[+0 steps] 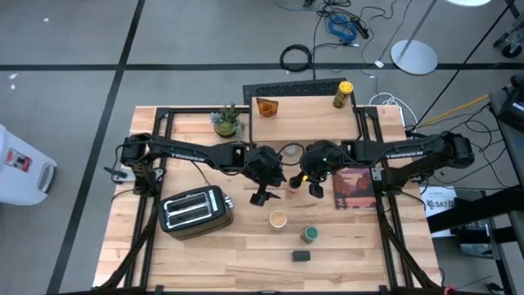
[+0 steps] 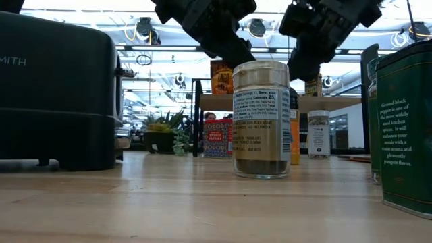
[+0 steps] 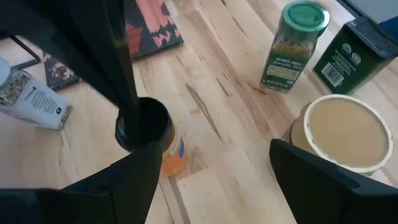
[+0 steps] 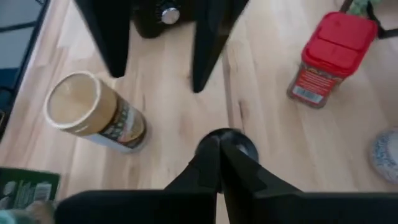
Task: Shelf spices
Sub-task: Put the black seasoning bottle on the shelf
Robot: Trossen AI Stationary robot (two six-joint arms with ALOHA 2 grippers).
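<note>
My right end effector (image 4: 219, 144) is shut above the black-capped orange bottle (image 3: 155, 138), bench centre; it holds nothing. Pads must seat below the cap before lifting straight up toward the shelf (image 1: 307, 123) at 12 o'clock. Left end effector (image 3: 211, 165) is hanging open alongside.

A black toaster (image 1: 196, 211) sits on my wood surface (image 1: 237, 254) at eight o'clock. A small potted plant (image 1: 227, 120) stands at eleven o'clock, and a red book (image 1: 354, 188) lies at three.
</note>
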